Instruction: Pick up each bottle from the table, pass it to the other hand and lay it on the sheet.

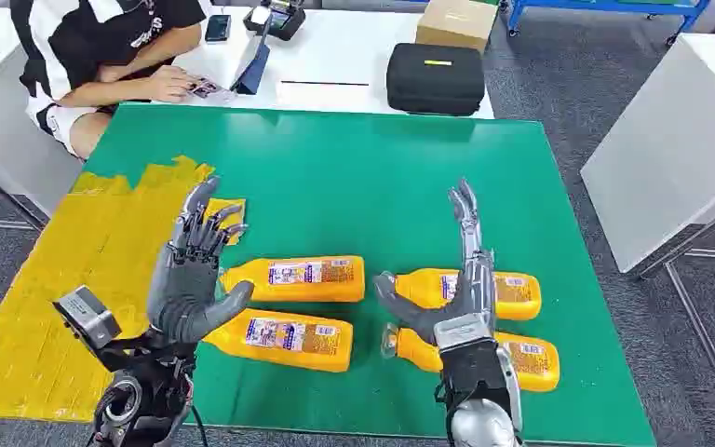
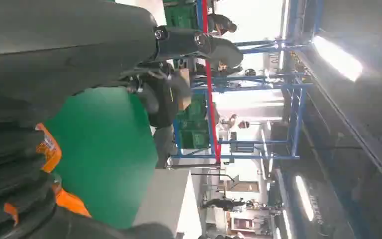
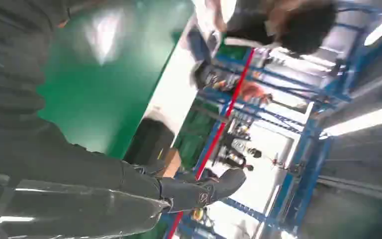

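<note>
Bottles lie in two pairs on the green table [image 1: 335,177], all four on their sides and none of them on the yellow sheet [image 1: 65,279], which covers the table's left edge down to the near left corner. The left pair sits near the middle of the near half: the upper left bottle [image 1: 303,278] and the lower left bottle [image 1: 284,339] lie parallel and close together, caps pointing toward the sheet. The right pair lies toward the near right corner: the upper right bottle [image 1: 498,293] and the lower right bottle [image 1: 512,358], also side by side, caps pointing toward the table's middle.

The left hand [image 1: 191,275] hangs just beside the caps of the left pair, at the sheet's inner border, fingers spread wide and upright, holding nothing. The right hand [image 1: 451,289] stands over the cap ends of the right pair, fingers stretched straight toward the far edge and thumb out to the side, empty as well; it does not touch the bottles below.

Beyond the far edge, on a white desk [image 1: 354,56], a person [image 1: 102,47] in a black and white shirt sits leaning over papers. A black case [image 1: 436,78] and a cardboard box [image 1: 456,20] rest on that desk too.
</note>
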Robot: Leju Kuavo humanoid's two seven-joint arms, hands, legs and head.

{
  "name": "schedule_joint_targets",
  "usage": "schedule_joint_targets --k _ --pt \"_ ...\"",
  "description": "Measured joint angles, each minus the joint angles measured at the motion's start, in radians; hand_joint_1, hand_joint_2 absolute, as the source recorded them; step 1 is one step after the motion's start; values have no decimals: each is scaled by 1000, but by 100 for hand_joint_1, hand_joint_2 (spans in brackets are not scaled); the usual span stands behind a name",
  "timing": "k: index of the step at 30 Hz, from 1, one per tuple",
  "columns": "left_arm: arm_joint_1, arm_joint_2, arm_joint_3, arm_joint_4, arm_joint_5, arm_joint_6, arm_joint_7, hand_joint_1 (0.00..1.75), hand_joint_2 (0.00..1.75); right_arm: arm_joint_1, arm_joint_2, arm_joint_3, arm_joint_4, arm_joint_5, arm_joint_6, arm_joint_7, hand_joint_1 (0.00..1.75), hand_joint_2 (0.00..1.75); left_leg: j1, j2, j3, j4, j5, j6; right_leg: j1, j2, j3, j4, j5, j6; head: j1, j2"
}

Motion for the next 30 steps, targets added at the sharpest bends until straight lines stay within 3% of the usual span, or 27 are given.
schedule_joint_targets --k 8,11,18,30 --pt "-27 -2 -2 2 -5 -23 26 0 175 -21 -17 0 -10 336 18 125 0 175 0 0 0 0 0 0 0 0 0 0 0 0 0 0" --pt "-36 -2 -4 5 -6 -30 29 0 175 -41 -24 0 -2 390 48 140 0 175 0 0 0 0 0 0 0 0 0 0 0 0 0 0" --pt "-57 -2 -19 29 -6 -42 21 0 175 -110 -42 43 99 581 191 146 0 175 0 0 0 0 0 0 0 0 0 0 0 0 0 0" --pt "-73 -3 -21 68 -2 -43 16 0 175 -354 -37 178 475 606 229 64 0 175 0 0 0 0 1 1 0 0 1 0 1 0 0 0"
